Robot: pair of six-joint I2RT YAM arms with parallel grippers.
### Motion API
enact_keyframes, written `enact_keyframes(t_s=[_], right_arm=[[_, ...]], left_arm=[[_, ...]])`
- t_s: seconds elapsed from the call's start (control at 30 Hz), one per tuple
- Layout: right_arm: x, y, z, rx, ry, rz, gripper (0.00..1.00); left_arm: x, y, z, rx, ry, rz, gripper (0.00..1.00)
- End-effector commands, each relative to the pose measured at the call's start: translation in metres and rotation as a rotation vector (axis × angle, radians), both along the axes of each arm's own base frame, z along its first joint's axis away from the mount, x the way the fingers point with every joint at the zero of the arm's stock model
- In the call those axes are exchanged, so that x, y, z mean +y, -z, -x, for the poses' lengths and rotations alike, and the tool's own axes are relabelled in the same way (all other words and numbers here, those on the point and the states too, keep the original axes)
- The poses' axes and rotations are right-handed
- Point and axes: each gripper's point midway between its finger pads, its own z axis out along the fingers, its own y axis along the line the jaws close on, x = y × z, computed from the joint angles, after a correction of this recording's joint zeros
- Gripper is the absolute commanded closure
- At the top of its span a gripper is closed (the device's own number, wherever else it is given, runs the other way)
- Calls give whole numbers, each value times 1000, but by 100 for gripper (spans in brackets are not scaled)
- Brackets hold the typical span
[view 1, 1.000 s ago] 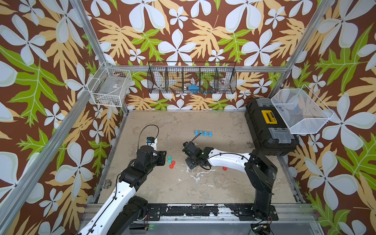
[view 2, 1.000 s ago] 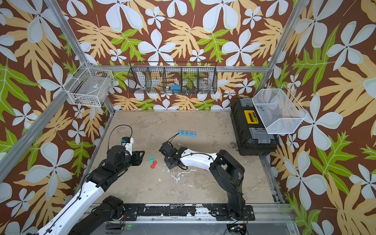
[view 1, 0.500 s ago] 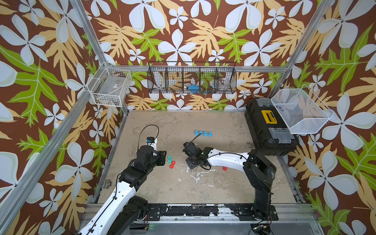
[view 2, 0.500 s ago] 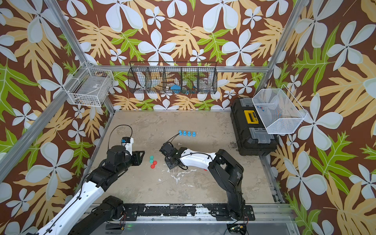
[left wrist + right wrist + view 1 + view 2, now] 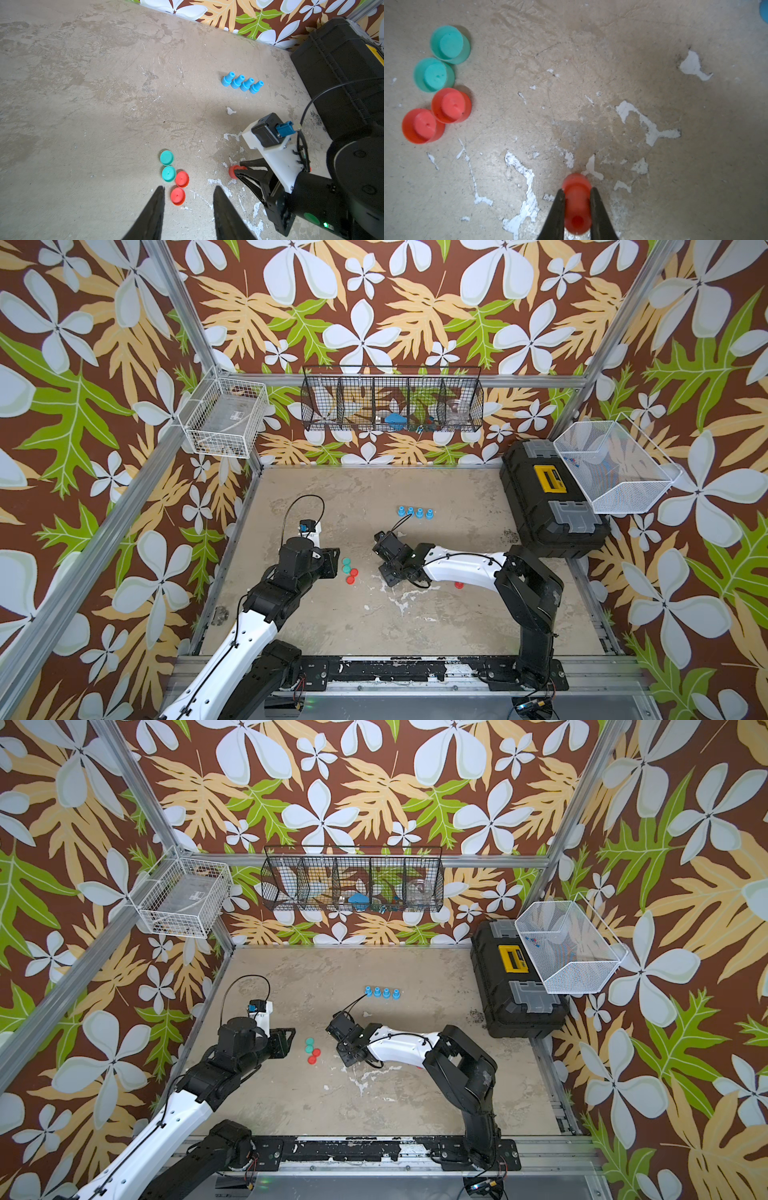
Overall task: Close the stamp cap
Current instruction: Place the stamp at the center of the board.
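R gripper [image 5: 577, 189] still clamps red stamp [image 5: 577, 207], nothing moved

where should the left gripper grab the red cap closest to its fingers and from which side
Take the nearest red cap by its round outer wall, coming straight down from above, since it lies flat and low on the table. Set the fingers of the left gripper across its width, on the sides clear of the other red cap, which touches it.
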Motion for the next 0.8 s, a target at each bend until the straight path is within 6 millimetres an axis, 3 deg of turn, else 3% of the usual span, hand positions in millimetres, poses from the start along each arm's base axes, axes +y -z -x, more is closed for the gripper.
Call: enact_keyframes(t_s=[0.0, 0.17, 0.33, 0.6, 0.77], right_arm=[[-10, 18, 9, 49, -1, 49, 91], [-11, 11, 1, 32, -2, 66, 91], [-30, -13, -31, -12, 40, 65, 91], [-115, -56, -110, -81, 221, 47, 91], [-162, -62, -144, -90, 332, 17, 91]], left_arm=[[1, -2, -1, -12, -1, -4, 58], [1, -1, -1, -11, -2, -5, 58], [1, -1, -1, -10, -1, -5, 58], [1, -2, -1, -11, 0, -3, 58], [1, -2, -1, -12, 0, -2, 58]])
